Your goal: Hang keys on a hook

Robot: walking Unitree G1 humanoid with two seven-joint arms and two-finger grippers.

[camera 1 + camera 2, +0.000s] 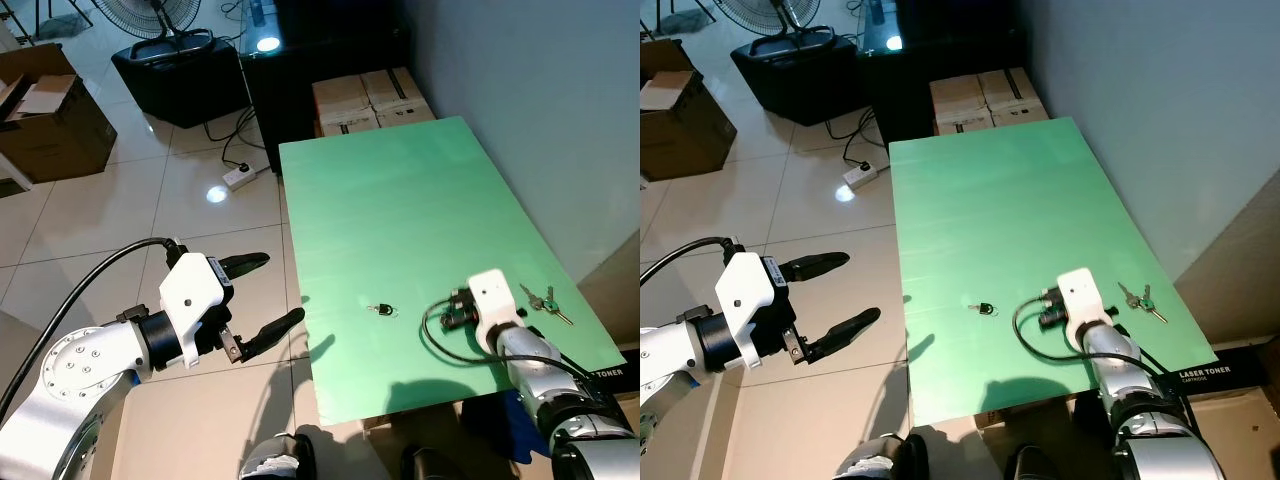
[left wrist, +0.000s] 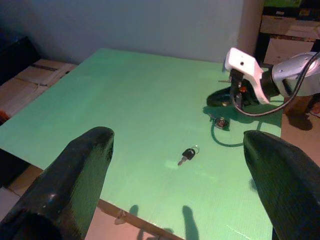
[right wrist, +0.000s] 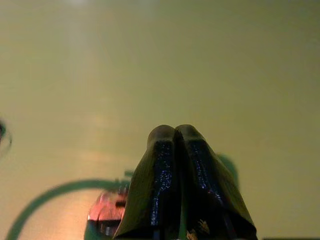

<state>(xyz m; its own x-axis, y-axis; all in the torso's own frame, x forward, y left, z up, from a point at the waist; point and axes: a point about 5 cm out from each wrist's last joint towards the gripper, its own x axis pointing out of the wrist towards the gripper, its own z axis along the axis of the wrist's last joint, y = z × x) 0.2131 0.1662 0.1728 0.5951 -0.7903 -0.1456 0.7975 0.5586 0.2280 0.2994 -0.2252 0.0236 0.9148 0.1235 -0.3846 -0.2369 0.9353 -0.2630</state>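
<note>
2 key sets (image 1: pixel 545 303) on green table (image 1: pixel 400 200)

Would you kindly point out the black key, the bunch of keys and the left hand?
black key (image 1: pixel 381 309): left eye view, its black head.
bunch of keys (image 1: pixel 544 301): left eye view, green-headed key.
left hand (image 1: pixel 280 292): left eye view, between its open fingertips.

Left arm (image 1: pixel 70 375): silver, elbow bent, forearm reaching forward at the robot's left, a black cable arcing over it. White wrist housing behind the left gripper (image 1: pixel 262 297); its two long black fingers are spread wide apart, nothing between them. Left wrist view shows both fingers (image 2: pixel 75 175) splayed to either side.

Right arm (image 1: pixel 550 385): silver, reaching forward and low, a black cable looping beside the wrist. White housing sits over the right gripper (image 3: pixel 175 132). Right wrist view: fingertips pressed together, tips touching. Possibly something thin pinched between them; too dark to tell.
</note>
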